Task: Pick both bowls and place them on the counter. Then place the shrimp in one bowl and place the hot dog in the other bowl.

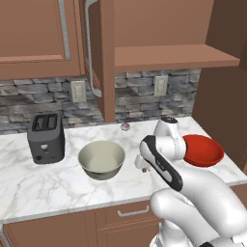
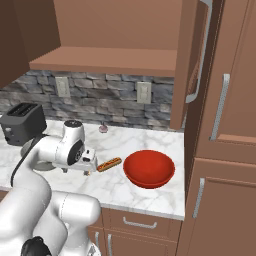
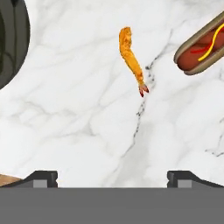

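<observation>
The orange shrimp (image 3: pixel 131 59) lies on the white marble counter (image 3: pixel 65 122), just ahead of my gripper (image 3: pixel 112 179), which is open with nothing between its fingertips (image 3: pixel 41 177). The hot dog (image 3: pixel 203 41) lies to the shrimp's right in the hand view, and also shows beside the hand from the right base, the hot dog (image 2: pixel 109 164). The grey-beige bowl (image 1: pixel 101 159) stands upright on the counter (image 1: pixel 48 188), left of my gripper (image 1: pixel 143 168). The red bowl (image 1: pixel 202 149) sits on the counter to the right. My gripper (image 2: pixel 87 170) hangs low over the marble, left of the red bowl (image 2: pixel 149 168).
A dark toaster (image 1: pixel 46 137) stands at the left of the counter. A small pinkish bulb (image 1: pixel 125 127) lies near the stone backsplash. An open wall cabinet with a bare shelf (image 1: pixel 169 58) hangs above. A tall wooden cabinet (image 2: pixel 225 125) closes the counter's right end.
</observation>
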{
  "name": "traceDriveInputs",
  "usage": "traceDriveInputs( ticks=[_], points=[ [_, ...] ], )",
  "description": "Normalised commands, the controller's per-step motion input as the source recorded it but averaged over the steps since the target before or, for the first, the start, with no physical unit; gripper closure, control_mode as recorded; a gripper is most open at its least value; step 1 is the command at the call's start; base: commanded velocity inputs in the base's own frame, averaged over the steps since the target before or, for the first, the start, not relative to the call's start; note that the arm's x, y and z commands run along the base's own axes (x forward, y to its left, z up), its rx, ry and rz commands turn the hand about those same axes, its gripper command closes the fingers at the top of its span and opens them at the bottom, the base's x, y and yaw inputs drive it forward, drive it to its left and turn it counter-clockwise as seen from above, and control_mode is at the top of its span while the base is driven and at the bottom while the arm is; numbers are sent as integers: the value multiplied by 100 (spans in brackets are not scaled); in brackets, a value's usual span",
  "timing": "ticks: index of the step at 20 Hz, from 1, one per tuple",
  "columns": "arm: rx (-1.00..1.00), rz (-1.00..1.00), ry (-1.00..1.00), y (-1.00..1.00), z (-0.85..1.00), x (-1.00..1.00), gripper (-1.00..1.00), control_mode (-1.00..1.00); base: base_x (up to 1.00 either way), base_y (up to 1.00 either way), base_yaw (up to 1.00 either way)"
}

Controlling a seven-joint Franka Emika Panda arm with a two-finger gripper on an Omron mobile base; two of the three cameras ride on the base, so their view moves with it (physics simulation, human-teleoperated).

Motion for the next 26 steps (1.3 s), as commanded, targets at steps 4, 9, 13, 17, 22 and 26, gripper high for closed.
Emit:
traceDriveInputs(
  ticks=[4,9,13,17,22,26],
  points=[
    [0,21,-10,-3,-26,6,-100,-100,0,0,0],
    [0,21,-18,0,-1,0,-100,-100,0,0,0],
    [-1,9,-4,0,-3,2,-100,-100,0,0,0],
    [-4,0,-3,7,-3,20,-100,-100,0,0,0],
    [-4,0,0,0,-9,32,-100,-100,0,0,0],
    [-4,0,0,0,-23,29,-100,-100,0,0,0]
  ],
)
